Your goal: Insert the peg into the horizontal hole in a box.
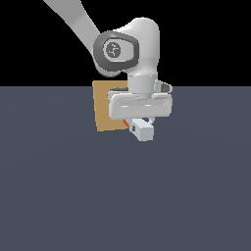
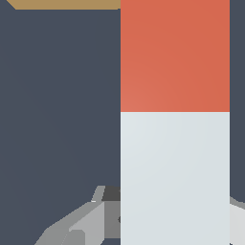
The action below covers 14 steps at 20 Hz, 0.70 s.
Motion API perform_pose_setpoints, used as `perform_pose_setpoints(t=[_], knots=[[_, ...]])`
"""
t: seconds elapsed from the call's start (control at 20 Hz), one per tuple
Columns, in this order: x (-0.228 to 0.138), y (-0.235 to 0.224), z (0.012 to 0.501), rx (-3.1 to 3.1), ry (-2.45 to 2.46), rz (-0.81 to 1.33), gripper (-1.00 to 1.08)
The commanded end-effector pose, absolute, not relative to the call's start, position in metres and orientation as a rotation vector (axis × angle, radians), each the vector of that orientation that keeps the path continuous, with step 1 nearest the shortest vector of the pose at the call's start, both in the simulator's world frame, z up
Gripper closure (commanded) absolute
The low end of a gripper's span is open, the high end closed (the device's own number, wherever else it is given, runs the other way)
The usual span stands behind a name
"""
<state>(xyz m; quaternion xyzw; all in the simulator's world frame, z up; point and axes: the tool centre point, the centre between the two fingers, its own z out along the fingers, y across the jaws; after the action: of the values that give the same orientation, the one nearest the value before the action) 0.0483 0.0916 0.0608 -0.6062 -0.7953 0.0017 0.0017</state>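
Just one peg (image 1: 142,130), clamped in the single gripper (image 1: 140,119), and one box (image 1: 104,112) behind.

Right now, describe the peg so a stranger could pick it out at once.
Find the grey arm's gripper in the middle of the exterior view, in front of the tan box. The peg is the square bar held just under it. It alone has two colours: a pale grey-white end pointing toward the camera and a red-orange end pointing toward the box.
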Motion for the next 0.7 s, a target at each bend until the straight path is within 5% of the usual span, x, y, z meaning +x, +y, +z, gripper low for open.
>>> perform_pose_setpoints(t=[0.0, 0.65], knots=[[0.049, 0.092, 0.062, -1.903, -2.498, 0.003, 1.08], [0.043, 0.111, 0.064, -1.902, -2.501, 0.002, 1.08]])
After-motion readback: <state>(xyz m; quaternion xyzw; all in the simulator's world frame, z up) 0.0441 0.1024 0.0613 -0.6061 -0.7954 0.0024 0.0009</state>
